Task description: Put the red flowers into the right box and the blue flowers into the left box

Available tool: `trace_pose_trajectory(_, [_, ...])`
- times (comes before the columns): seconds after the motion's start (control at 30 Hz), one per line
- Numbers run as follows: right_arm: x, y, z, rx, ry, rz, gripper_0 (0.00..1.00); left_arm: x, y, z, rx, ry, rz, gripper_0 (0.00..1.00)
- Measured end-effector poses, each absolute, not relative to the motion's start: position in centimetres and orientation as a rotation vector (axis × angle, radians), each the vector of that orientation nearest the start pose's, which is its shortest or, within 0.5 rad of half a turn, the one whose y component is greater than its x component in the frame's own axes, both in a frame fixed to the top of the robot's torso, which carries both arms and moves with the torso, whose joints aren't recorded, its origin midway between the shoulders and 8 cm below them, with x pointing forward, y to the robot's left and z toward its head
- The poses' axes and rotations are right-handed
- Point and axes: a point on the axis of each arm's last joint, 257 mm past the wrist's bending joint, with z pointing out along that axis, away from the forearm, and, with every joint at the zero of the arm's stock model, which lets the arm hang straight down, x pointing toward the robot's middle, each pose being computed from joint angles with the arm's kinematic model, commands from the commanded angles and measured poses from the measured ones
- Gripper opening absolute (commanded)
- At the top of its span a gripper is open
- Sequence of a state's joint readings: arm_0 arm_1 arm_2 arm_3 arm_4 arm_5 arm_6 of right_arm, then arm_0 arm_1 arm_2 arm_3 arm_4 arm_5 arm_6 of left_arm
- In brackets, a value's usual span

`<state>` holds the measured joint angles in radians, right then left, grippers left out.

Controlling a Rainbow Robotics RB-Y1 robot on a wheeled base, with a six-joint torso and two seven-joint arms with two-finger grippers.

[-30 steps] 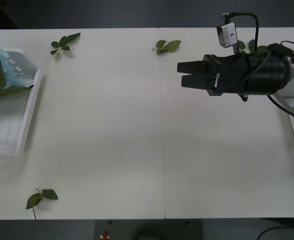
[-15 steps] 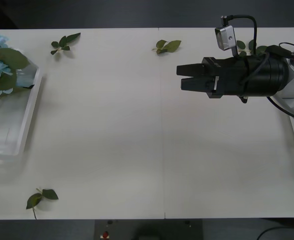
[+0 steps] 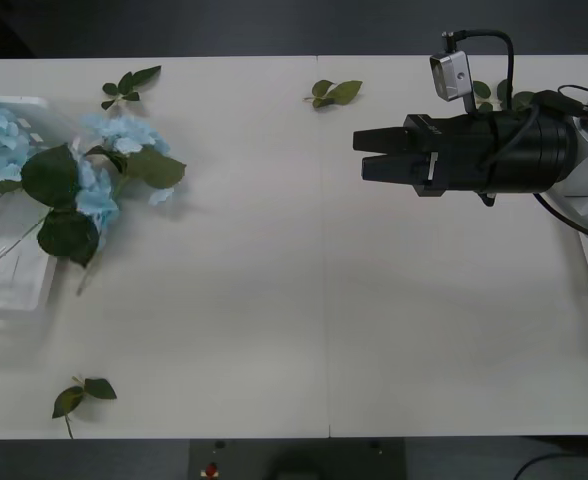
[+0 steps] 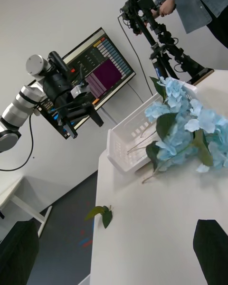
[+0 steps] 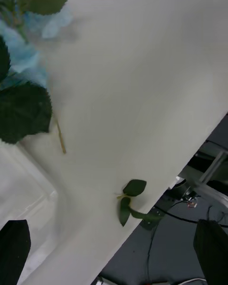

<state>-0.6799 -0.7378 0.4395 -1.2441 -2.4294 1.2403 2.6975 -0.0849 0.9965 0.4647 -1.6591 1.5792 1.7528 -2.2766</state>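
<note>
Pale-blue flowers (image 3: 102,170) lie in a loose bunch at the desk's (image 3: 304,300) far left corner, their heads and big green leaves spilling over the rim of the left box (image 3: 19,285) onto the bare desk, with thin stems trailing back across the box. From the right wrist camera the same flowers (image 4: 187,128) lean against the white box (image 4: 130,145), one stem end poking out onto the desk. The left wrist camera sees the flowers (image 5: 21,52) from just above, a stem end lying on the desk beside the box's corner (image 5: 28,204).

Over the desk's right half, the right gripper (image 3: 357,152) hangs level, pointing left, its black fingers spread wide and holding nothing. The right wrist camera shows those fingers (image 4: 19,254) standing at the two corners. The left gripper's fingers (image 5: 14,247) likewise sit at the corners of its own view, apart and empty, out of the front camera's sight.

Loose leaf sprigs lie by the far edge (image 3: 129,84), at the far middle (image 3: 334,93) and near the front left corner (image 3: 79,397).
</note>
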Motion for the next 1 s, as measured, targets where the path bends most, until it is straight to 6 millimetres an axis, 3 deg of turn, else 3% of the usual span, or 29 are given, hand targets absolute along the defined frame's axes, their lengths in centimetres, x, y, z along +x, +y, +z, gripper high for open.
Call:
trace_pose_trajectory(0.13, [44.5,-5.9,-6.3,-1.019,1.482,1.422,0.95,35.0,35.2,-14.8,1.097,2.25,-0.636,1.0])
trace_pose_trajectory(0.43, [44.5,-5.9,-6.3,-1.019,1.482,1.422,0.95,35.1,29.5,-12.7,1.337,1.979,-0.753,1.0])
trace_pose_trajectory(0.73, [44.5,-5.9,-6.3,-1.019,1.482,1.422,0.95,35.1,25.9,-11.9,1.443,1.882,-0.828,1.0])
trace_pose_trajectory(1.0, [44.5,-5.9,-6.3,-1.019,1.482,1.422,0.95,36.1,21.1,-11.3,1.584,1.686,-0.838,1.0])
